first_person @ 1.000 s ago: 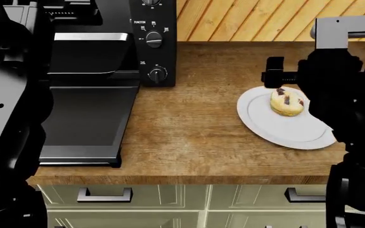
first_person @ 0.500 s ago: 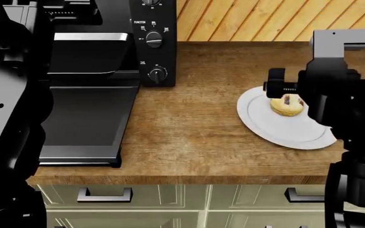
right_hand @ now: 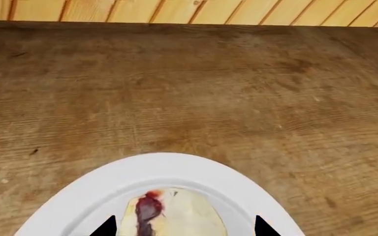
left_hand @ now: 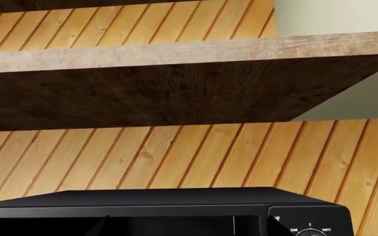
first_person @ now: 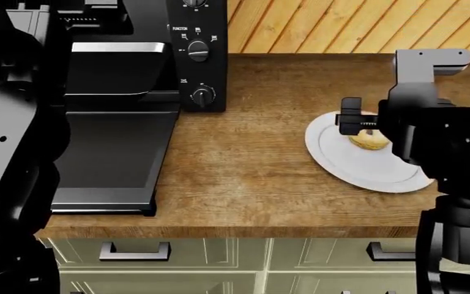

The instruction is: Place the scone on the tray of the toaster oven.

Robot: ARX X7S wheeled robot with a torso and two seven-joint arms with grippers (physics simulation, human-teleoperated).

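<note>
The scone (first_person: 371,140) sat on a white plate (first_person: 357,168) near the counter's right end, the right gripper (right_hand: 184,227) spread astride it; it looked light and crumbly, best pinched gently across its sides.

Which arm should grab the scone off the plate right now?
Right. Its gripper hangs over the scone on the plate, fingertips either side. The left arm is by the toaster oven, its gripper unseen.
</note>
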